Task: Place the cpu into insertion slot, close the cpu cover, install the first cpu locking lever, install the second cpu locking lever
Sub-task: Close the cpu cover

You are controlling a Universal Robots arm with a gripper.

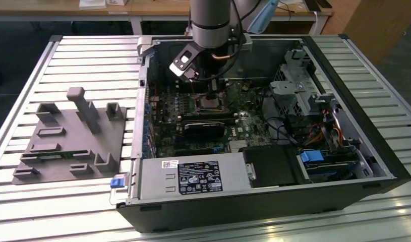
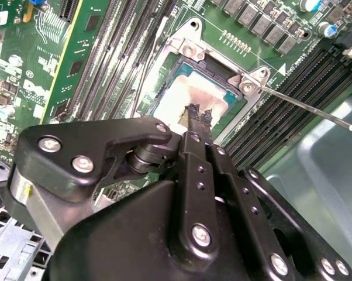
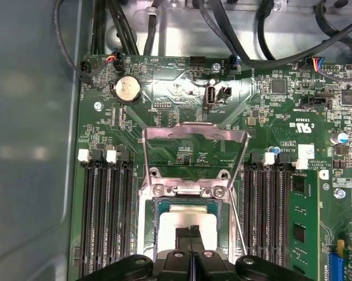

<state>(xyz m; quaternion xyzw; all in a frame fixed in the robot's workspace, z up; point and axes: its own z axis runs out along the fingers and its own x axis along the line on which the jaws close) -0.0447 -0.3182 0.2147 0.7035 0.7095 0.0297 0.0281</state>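
Observation:
The cpu (image 3: pixel 186 218), a pale silvery square, lies in the insertion slot (image 3: pixel 145 219) on the green board, and its face (image 2: pixel 173 96) is also seen in the second wrist view. My gripper (image 3: pixel 190 233) is shut with nothing between its fingers, the tips (image 2: pixel 195 111) right over the chip's middle. The cpu cover (image 3: pixel 193 130), a thin metal frame, stands swung open beyond the socket. A thin locking lever rod (image 2: pixel 304 108) sticks out free from the socket corner. In the exterior view the gripper (image 1: pixel 211 97) reaches down into the open computer case.
Long black memory slots (image 3: pixel 109 216) flank the socket on both sides. A black block (image 1: pixel 205 129) sits just in front of the socket. Cables and a drive cage (image 1: pixel 299 96) crowd the exterior view's right. A grey fixture (image 1: pixel 70 136) lies outside the case.

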